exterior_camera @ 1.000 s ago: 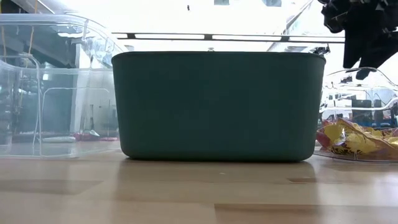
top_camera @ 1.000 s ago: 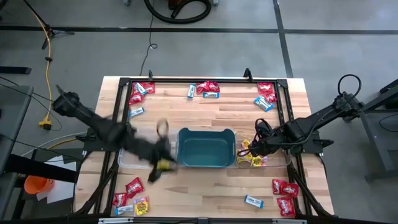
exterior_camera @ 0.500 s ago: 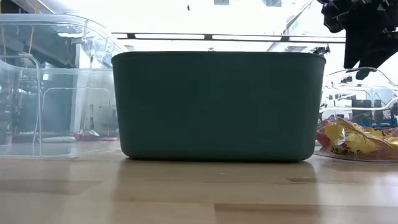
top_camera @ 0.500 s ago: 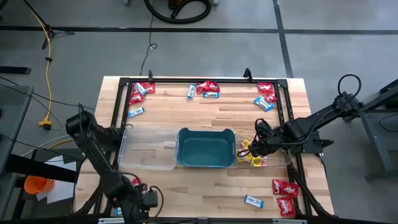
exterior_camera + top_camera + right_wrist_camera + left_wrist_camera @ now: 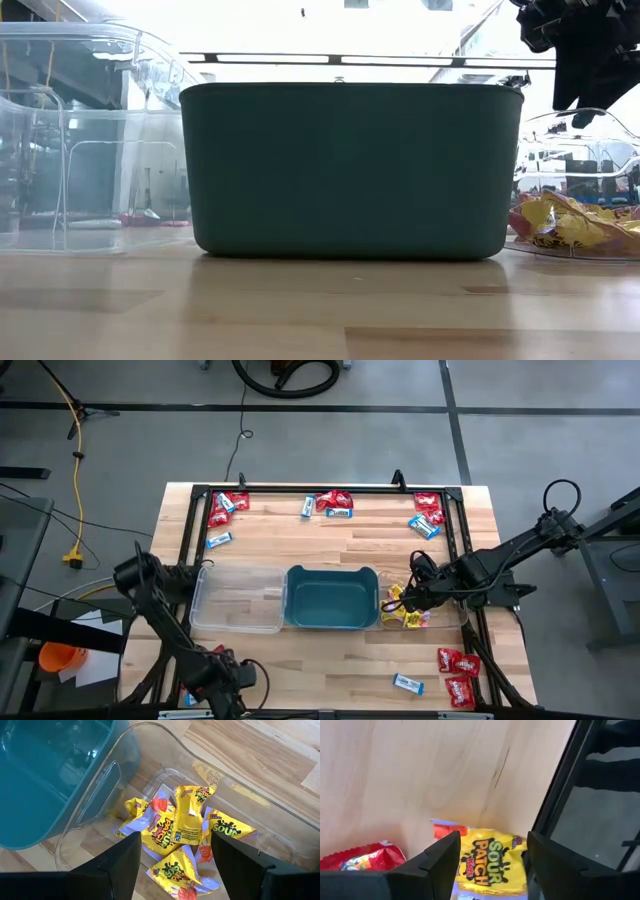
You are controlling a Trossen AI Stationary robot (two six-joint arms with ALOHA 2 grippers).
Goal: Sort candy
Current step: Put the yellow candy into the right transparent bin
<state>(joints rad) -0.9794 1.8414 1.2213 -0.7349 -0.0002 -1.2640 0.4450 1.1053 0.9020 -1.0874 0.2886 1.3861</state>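
Observation:
Candy packets in red (image 5: 228,505), blue-and-white (image 5: 218,540) and yellow lie scattered near the table's edges. My left gripper (image 5: 240,678) is low over the near-left pile and points down. It is open, one finger on either side of a yellow packet (image 5: 490,862), with a red packet (image 5: 365,859) beside it; I see no touch. My right gripper (image 5: 405,600) hangs open above the right clear bin (image 5: 240,785), over the yellow packets (image 5: 165,827) lying on its floor.
A teal tub (image 5: 332,598) stands mid-table between a clear bin on the left (image 5: 238,598) and the right clear bin. A black frame rail (image 5: 555,810) runs close beside the left gripper. More red and blue packets lie near right (image 5: 458,660) and along the far edge (image 5: 335,503).
My left gripper has swung from beside the teal tub's near-left corner toward the table's near-left corner. It has come down and tipped to point steeply down over the packet pile. My right gripper has kept still.

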